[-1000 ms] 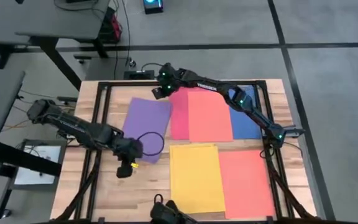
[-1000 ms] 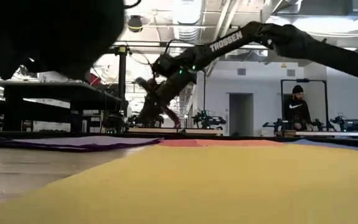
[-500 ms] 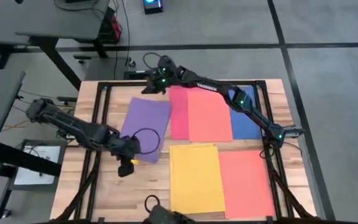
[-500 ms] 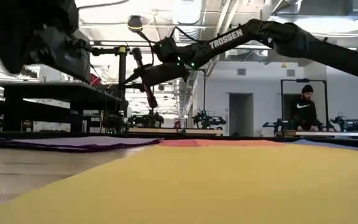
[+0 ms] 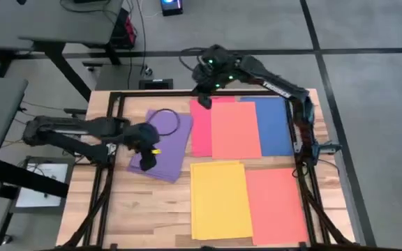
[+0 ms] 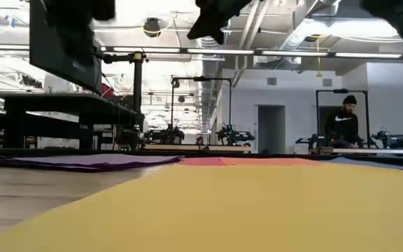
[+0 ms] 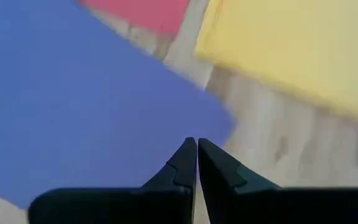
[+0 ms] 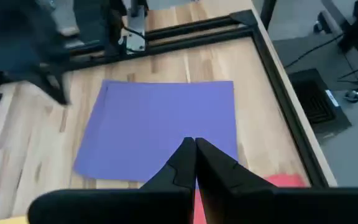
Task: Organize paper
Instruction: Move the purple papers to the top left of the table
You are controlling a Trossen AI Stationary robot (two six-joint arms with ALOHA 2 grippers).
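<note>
Coloured paper sheets, several visible in the high view, all lying flat on the wooden table [image 5: 117,209].

- Purple sheets [image 5: 160,143], a small stack: at the table's left half, slightly skewed, its right edge near the crimson sheet. It is also seen in the left wrist view [image 7: 79,99] and the right wrist view [image 8: 160,127].
- Crimson sheet [image 5: 199,125], one: a narrow strip is shown, the remainder being overlapped by the orange-red sheet beside it.
- Orange-red sheets, two: one in the far row [image 5: 234,129], between the crimson and blue sheets; one in the near row [image 5: 274,203], at the right of the yellow sheet.
- Blue sheet [image 5: 274,125], one: at the right end of the far row, partly tucked under the orange-red sheet.
- Yellow sheet [image 5: 220,199], one on top; a second yellow edge is seen offset beneath it, so a small stack may be present. It fills the foreground of the low view [image 6: 243,210].

Left gripper [image 5: 145,164]: held over the purple stack's lower left part; its fingers [image 7: 185,165] are pressed together with nothing between them.

Right gripper [image 5: 202,102]: held at the table's far edge, above the top of the crimson sheet; its fingers [image 8: 184,158] are closed together and empty.

A person [image 6: 342,124] is seen in the room beyond the table.
</note>
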